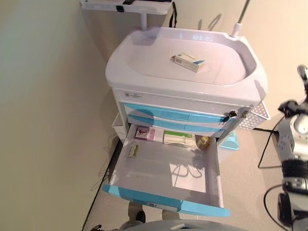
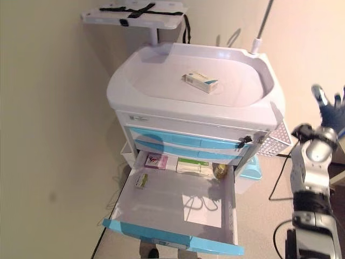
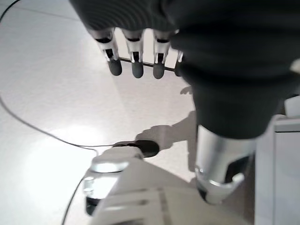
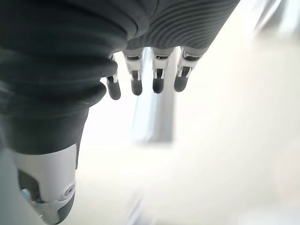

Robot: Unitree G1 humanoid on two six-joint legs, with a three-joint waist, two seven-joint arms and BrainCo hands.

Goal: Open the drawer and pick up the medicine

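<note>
Drawer [image 1: 144, 195] pulled open, boxes [image 1: 178, 138] at its back; 1 box [image 1: 188, 61] on cart top [image 1: 144, 62]; both hands [image 4: 154, 77] [image 3: 136, 56] empty, fingers straight.

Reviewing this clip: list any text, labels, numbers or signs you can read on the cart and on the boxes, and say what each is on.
None can be read.
White and teal box on the cart top: print blurred.
Small label on the white cart's front: too small.
Pink-marked box, green and white box and small yellow-green box in the open drawer: print too small.
</note>
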